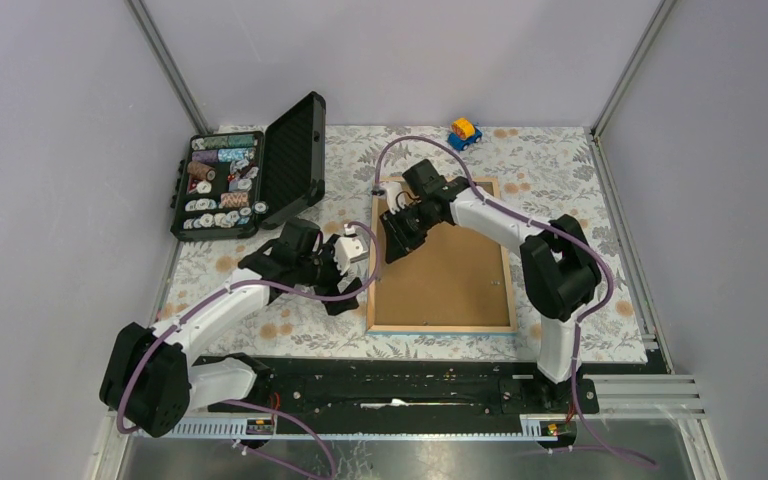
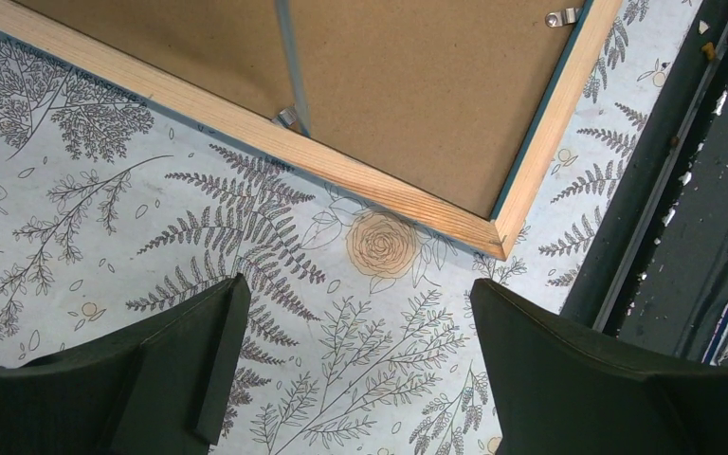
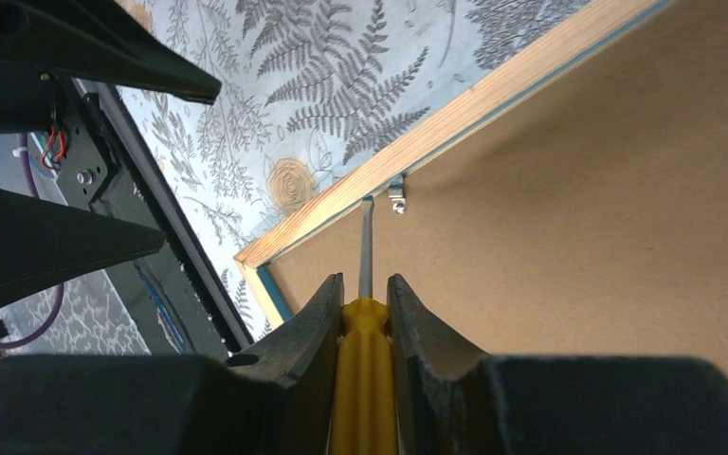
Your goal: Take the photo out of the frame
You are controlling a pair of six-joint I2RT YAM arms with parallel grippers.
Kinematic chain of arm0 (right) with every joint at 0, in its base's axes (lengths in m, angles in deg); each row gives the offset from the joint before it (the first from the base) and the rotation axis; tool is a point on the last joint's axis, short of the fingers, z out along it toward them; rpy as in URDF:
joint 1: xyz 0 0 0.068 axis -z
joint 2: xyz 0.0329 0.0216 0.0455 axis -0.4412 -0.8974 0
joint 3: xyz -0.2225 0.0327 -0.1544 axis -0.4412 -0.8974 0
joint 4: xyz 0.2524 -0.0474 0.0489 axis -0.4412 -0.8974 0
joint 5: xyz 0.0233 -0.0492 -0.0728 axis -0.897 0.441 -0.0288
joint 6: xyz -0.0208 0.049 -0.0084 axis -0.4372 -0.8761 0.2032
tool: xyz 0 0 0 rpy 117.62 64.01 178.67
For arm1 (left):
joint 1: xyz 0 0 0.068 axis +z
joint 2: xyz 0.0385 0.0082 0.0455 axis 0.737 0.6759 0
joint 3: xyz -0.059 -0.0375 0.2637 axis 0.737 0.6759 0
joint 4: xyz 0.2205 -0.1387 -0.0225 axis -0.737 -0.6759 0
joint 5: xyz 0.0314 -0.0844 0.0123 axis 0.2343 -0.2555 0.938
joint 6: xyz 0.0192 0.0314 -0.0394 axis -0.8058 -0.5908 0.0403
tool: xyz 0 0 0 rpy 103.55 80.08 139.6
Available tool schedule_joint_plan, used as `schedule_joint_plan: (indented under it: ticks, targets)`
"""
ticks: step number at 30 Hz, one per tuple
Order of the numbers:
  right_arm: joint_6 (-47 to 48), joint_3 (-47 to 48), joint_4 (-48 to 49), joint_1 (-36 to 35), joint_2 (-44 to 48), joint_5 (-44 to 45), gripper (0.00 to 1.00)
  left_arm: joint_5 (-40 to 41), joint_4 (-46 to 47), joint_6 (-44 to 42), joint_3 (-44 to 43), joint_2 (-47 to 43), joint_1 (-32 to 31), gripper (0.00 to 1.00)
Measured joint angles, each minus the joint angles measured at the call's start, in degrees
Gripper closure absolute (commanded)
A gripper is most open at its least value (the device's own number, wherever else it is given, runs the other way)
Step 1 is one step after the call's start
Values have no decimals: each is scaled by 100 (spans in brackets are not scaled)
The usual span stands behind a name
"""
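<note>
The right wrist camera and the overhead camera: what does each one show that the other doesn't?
Only the right wrist view shows the yellow-handled screwdriver clamped in the right gripper, its tip at a small metal clip. Only the overhead view shows the open case of poker chips, the toy car and both whole arms. Both show the frame lying face down and the fern-patterned cloth.

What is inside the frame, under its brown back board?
Only the back board shows inside the frame, face down. Whatever lies beneath it is covered.
</note>
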State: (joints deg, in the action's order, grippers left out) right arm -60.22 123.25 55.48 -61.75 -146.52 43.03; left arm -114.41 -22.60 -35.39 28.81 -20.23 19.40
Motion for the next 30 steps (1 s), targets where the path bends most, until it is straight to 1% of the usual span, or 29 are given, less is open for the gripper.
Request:
schedule_joint_plan:
  ticks: [13, 26, 30]
  targets:
    - [210, 9, -195, -345, 26, 374, 100, -2, 22, -31, 0, 0, 0, 7]
    - [203, 468, -245, -372, -50, 1025, 100, 0, 111, 57, 0, 0, -2, 6]
    - [205, 494, -282, -372, -120, 1067, 100, 2, 122, 55, 7, 0, 0, 6]
